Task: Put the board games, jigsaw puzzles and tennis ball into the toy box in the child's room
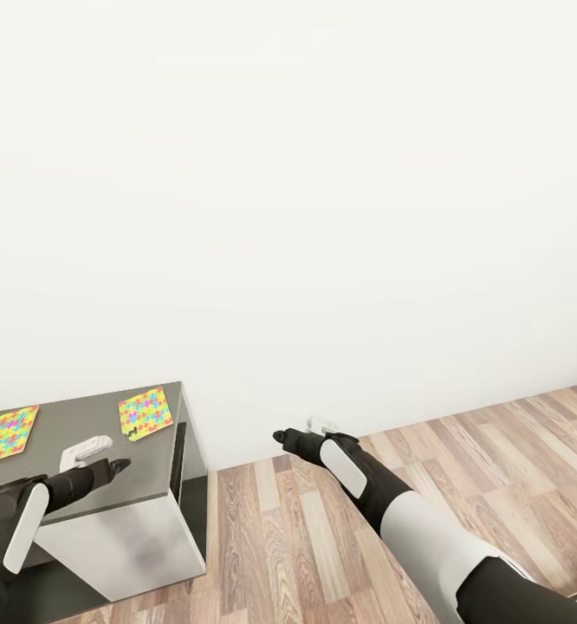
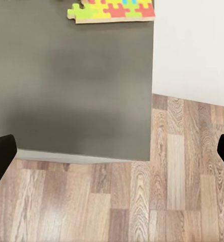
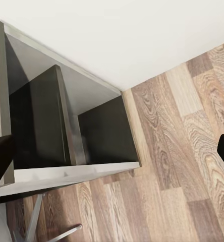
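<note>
Jigsaw puzzles (image 1: 145, 411) on table (image 1: 81, 429); shelf interior (image 3: 66, 121).

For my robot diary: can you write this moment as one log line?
two multicoloured flat jigsaw puzzles on dark grey table top | left gripper open, above table edge | right gripper open, over wood-plank floor

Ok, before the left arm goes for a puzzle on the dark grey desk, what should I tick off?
1. Two multicoloured jigsaw puzzle sheets lie flat on the dark grey desk top, one near its right edge, one further left: ok.
2. Left gripper empty, jaws open: ok.
3. Left gripper over a puzzle: not ok, it hangs near the desk's front edge.
4. Right gripper empty, over the wood-plank floor: ok.
5. Toy box located: cannot tell.
</note>
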